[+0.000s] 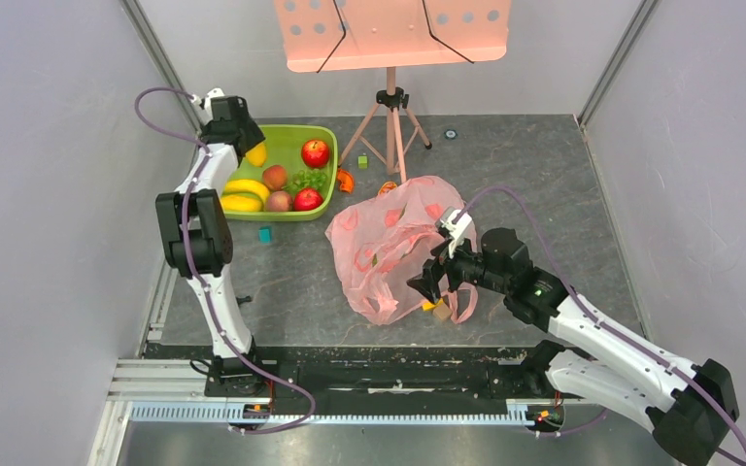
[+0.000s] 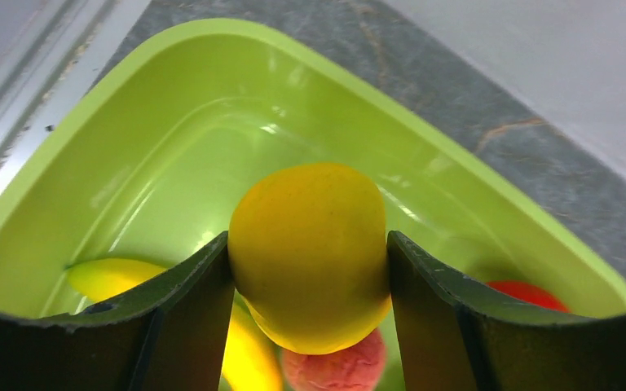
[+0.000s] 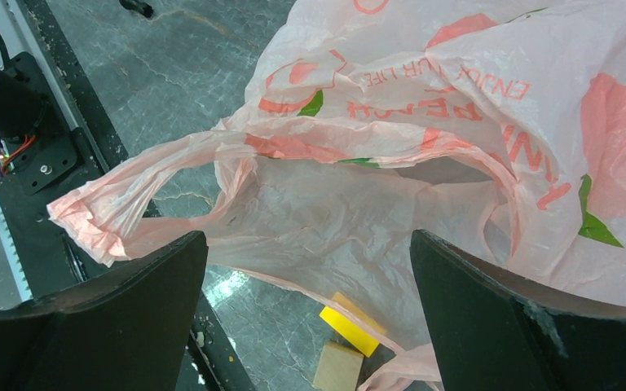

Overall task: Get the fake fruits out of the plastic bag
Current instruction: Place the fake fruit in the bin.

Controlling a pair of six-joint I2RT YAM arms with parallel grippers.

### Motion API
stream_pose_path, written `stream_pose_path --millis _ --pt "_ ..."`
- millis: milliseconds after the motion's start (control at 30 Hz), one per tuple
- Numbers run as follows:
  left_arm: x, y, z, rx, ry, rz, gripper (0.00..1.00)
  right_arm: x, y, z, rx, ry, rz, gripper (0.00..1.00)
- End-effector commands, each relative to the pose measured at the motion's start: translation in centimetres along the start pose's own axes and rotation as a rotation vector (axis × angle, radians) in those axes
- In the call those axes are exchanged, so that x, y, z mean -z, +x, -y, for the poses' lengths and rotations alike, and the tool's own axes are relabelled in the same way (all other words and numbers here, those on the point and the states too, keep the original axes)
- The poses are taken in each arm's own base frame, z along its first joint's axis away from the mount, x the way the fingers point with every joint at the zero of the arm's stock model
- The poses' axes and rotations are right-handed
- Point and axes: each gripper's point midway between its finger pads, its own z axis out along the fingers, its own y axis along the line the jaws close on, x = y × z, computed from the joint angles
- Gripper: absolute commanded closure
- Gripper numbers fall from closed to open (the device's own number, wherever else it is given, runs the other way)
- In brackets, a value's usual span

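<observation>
While the left fingers (image 2: 308, 326) clamp a yellow mango (image 2: 310, 252) over the green basin (image 2: 212, 90), the right fingers (image 3: 310, 318) gape above the plastic bag (image 3: 424, 147).

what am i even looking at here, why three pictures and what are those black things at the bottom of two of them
These are two robot arms bolted at a table's near edge. The wide picture comes from a camera above and behind them; the other two come from cameras on each wrist, so the black shapes are each arm's own fingers. The left gripper is shut on a yellow fruit above a green basin that already has apples, bananas and a peach in it. The right gripper is open, hovering at the mouth of a pink plastic bag. Small yellow and tan cubes lie on the table by the bag.
</observation>
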Motion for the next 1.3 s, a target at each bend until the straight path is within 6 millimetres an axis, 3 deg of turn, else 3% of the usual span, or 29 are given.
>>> stream_pose_path --millis 0,200,500,767,1100,1267 --pt "0.2 -1.9 -0.6 -0.139 -0.109 0.067 0.74 -0.4 0.0 0.1 0.020 0.000 -0.004 0.02" --pt "0.2 -0.5 0.8 -0.336 -0.214 0.079 0.73 -0.4 0.1 0.1 0.025 -0.003 -0.007 0.02" --pt "-0.3 1.3 0.4 -0.506 -0.327 0.075 0.68 -0.3 0.1 -0.2 0.032 -0.018 -0.005 0.02" --pt "-0.9 2.9 -0.6 -0.566 -0.388 0.044 0.43 -0.3 0.2 -0.2 0.033 -0.022 -0.008 0.02" --pt "-0.4 2.7 -0.4 -0.551 -0.377 0.035 0.03 -0.1 -0.2 -0.3 0.027 -0.019 0.009 0.02" --pt "1.1 1.7 0.6 -0.495 -0.331 0.035 0.00 0.6 -1.4 0.1 0.020 0.021 0.052 0.02"
